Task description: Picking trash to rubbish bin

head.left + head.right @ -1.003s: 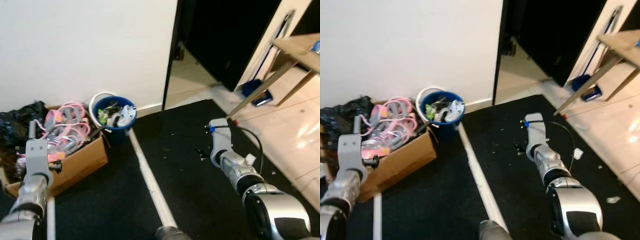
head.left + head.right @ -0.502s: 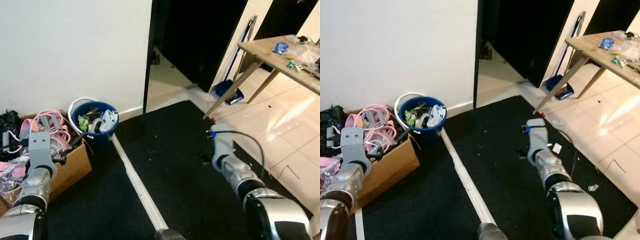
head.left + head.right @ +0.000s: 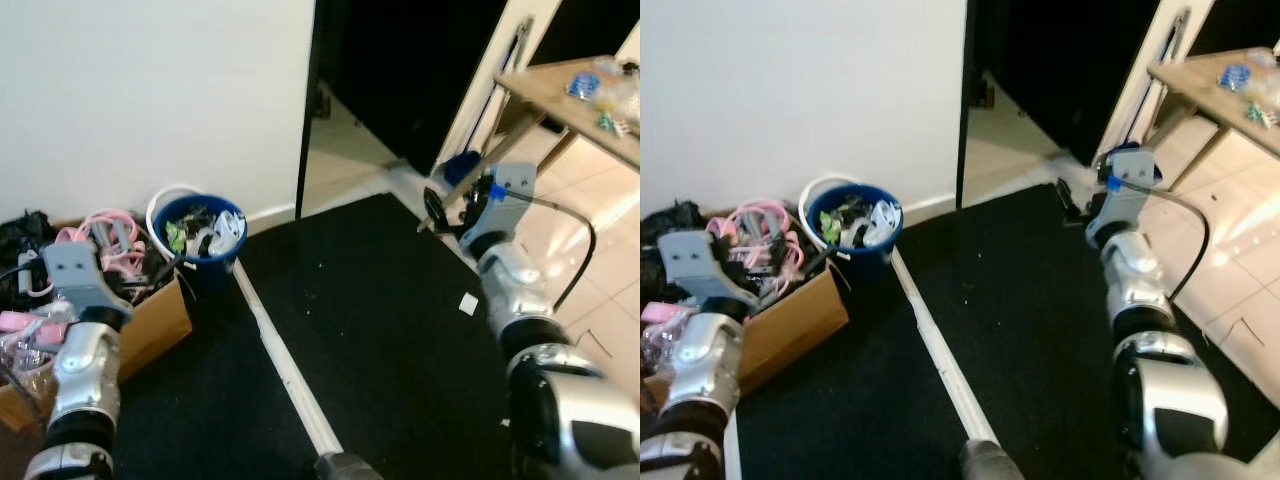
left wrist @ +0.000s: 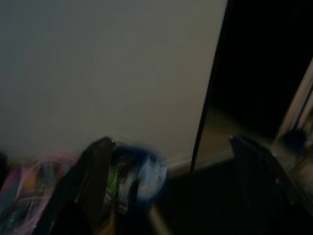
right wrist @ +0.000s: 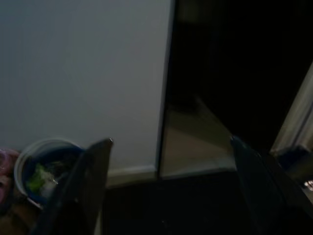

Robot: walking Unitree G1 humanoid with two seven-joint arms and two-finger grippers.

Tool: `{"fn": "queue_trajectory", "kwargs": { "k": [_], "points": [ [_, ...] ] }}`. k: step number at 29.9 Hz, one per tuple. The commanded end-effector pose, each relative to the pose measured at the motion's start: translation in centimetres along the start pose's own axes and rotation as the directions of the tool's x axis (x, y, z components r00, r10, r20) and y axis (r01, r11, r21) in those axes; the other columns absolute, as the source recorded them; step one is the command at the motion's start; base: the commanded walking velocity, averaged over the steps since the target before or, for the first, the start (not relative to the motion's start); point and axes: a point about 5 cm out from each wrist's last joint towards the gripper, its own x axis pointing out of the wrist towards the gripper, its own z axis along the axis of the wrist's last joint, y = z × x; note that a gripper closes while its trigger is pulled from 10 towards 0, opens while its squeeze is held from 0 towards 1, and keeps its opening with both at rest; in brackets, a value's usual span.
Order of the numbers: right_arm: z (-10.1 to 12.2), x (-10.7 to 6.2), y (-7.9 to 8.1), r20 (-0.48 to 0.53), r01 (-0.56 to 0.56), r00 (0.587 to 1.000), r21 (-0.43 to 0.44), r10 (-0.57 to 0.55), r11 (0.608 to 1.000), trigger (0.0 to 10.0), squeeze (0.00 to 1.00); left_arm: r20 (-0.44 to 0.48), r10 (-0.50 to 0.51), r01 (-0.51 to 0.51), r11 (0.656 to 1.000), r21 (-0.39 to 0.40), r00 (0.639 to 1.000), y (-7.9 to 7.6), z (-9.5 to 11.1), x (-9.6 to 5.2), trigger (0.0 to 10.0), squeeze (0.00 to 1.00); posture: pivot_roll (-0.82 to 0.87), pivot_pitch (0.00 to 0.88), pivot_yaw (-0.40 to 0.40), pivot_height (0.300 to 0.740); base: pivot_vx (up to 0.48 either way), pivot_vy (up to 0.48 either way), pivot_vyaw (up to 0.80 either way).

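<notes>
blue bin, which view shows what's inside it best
The right eye view: the blue bin stands sharp and well lit by the wall, heaped with trash. The left eye view shows much the same. The left wrist view has it dim and blurred behind a finger; the right wrist view catches it darkly.

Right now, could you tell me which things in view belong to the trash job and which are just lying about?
Job: blue rubbish bin, white scrap on the black mat.
Lying about: cardboard box, wooden table, blue dustpan.
</notes>
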Motion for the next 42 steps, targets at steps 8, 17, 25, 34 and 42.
{"fn": "queue_trajectory", "kwargs": {
  "k": [8, 17, 25, 34, 42],
  "points": [
    [2.9, -1.7, 4.6, 0.199, -0.194, 0.958, -0.075, 0.206, 0.978, 10.0, 0.0, 0.135, -0.222, 0.227, 0.974, -0.023, 0.966, -6.3, 2.0, -0.1, 10.0, 0.0, -0.09, 0.0, -0.024, 0.74, 0.0, 0.0, 0.0],
    [4.4, -3.7, 5.4, 0.193, -0.247, 0.948, -0.048, 0.252, 0.968, 10.0, 0.0, 0.12, -0.191, 0.198, 0.979, -0.047, 0.974, -6.3, 3.0, -2.6, 10.0, 0.0, -0.08, 0.0, -0.037, 0.74, 0.0, 0.0, 0.0],
    [4.7, -5.5, 4.8, 0.126, -0.22, 0.967, -0.037, 0.222, 0.975, 10.0, 0.0, 0.076, -0.054, 0.054, 0.999, 0.006, 0.996, -4.6, 4.1, -6.4, 10.0, 0.0, -0.08, 0.0, -0.061, 0.74, 0.0, 0.0, 0.0],
    [1.6, -8.9, 4.6, -0.063, -0.216, 0.975, -0.082, 0.211, 0.973, 10.0, 0.0, 0.028, -0.115, 0.115, 0.993, 0.025, 0.993, -6.9, 4.8, -8.4, 10.0, 0.0, -0.07, 0.0, -0.068, 0.74, 0.0, 0.0, 0.0],
    [-3.5, -12.7, 6.8, -0.26, -0.303, 0.927, -0.09, 0.272, 0.949, 10.0, 0.0, -0.114, -0.232, 0.222, 0.97, -0.098, 0.966, -11.0, 1.5, -10.6, 10.0, 0.0, -0.07, 0.0, -0.088, 0.74, 0.0, 0.0, 0.0]
  ]
}}
